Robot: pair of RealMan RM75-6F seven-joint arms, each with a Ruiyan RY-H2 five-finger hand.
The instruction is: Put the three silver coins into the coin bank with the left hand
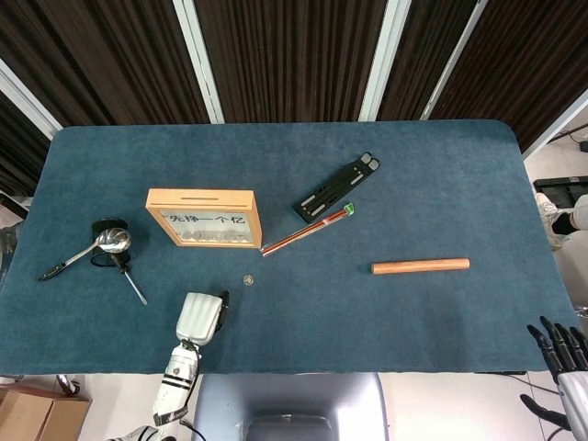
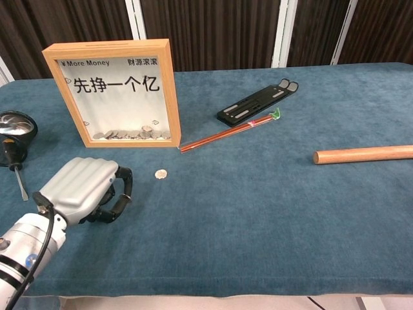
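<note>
Left hand (image 2: pixel 87 189) rests knuckles-up on blue table (image 2: pixel 271 213), fingers curled under, whether holding anything cannot be told. Single silver coin (image 2: pixel 161 174) lies just beyond it, before wooden coin bank (image 2: pixel 116 90) with coins inside. Right hand (image 1: pixel 562 346) off table edge, fingers spread, empty.

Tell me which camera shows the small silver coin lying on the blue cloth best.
The chest view: the small silver coin is close and clearly round, lying apart from the left hand and in front of the wooden-framed coin bank. In the head view it is only a tiny speck.
</note>
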